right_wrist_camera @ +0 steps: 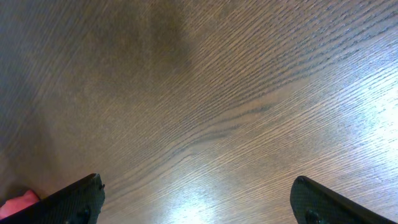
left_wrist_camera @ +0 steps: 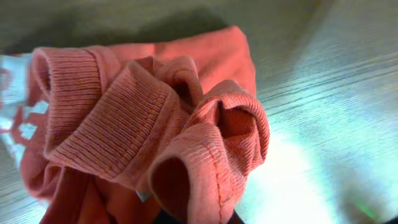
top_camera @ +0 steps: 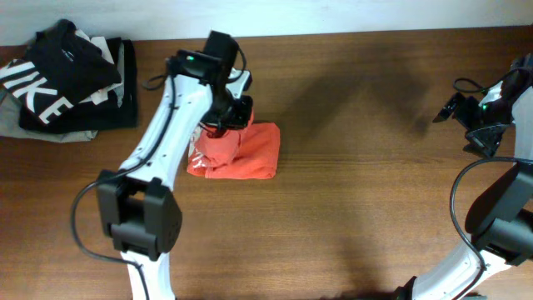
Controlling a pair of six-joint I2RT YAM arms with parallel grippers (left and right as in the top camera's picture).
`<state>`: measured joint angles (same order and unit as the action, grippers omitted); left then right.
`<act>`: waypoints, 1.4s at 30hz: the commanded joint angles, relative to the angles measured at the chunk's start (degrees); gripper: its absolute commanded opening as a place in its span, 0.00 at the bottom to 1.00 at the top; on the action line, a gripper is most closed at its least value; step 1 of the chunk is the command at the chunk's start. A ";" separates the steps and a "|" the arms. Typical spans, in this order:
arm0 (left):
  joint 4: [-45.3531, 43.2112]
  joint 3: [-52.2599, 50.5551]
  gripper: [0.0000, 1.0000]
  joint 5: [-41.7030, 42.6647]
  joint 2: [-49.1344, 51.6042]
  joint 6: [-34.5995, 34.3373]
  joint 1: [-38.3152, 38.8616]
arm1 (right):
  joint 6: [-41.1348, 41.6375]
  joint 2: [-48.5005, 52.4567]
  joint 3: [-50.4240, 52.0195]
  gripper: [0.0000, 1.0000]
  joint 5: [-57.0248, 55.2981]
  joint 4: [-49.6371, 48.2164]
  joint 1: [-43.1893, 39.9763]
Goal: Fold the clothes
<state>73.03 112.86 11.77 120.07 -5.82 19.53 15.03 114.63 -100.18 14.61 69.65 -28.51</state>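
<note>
The red-orange T-shirt lies bunched in a small heap on the wooden table, left of centre. My left gripper holds part of it up, well above the table, and is shut on the cloth. In the left wrist view the ribbed collar and gathered folds of the T-shirt fill the frame, and the fingertips are hidden under the fabric. White lettering shows at its left edge. My right gripper is open and empty at the far right, well away from the shirt; in the right wrist view its two fingers are spread over bare wood.
A stack of folded garments, with a black one with big white letters on top of grey and white ones, lies at the back left corner. The table's far edge runs along the top.
</note>
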 commanded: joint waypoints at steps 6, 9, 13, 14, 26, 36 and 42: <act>-2.05 0.48 0.28 1.09 7.67 -2.54 5.42 | 0.28 0.17 -0.98 0.99 -0.26 0.00 -0.02; -3.39 0.50 0.99 1.09 7.78 -2.51 6.71 | 0.28 0.17 -0.98 0.99 -0.28 0.00 -0.02; 0.81 5.92 0.99 1.03 7.48 -2.47 5.84 | 0.28 0.17 -0.98 0.99 -0.28 0.00 -0.02; 3.76 9.40 0.99 0.44 7.26 -2.27 5.11 | 0.28 0.17 -0.98 0.99 -0.28 0.00 -0.02; 1.75 6.99 0.99 5.42 7.41 -2.27 -0.42 | 0.28 0.17 -0.98 0.99 -0.28 0.00 -0.02; -20.33 -5.97 0.99 15.87 8.57 -2.23 7.43 | 0.28 0.17 -0.98 0.99 -0.28 0.00 -0.02; -23.47 -5.95 0.99 15.54 8.63 -2.27 10.67 | 0.28 0.17 -0.98 0.99 -0.28 0.00 -0.02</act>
<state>49.84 107.13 26.22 127.98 -8.03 28.93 15.03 114.65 -100.18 14.61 69.65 -28.51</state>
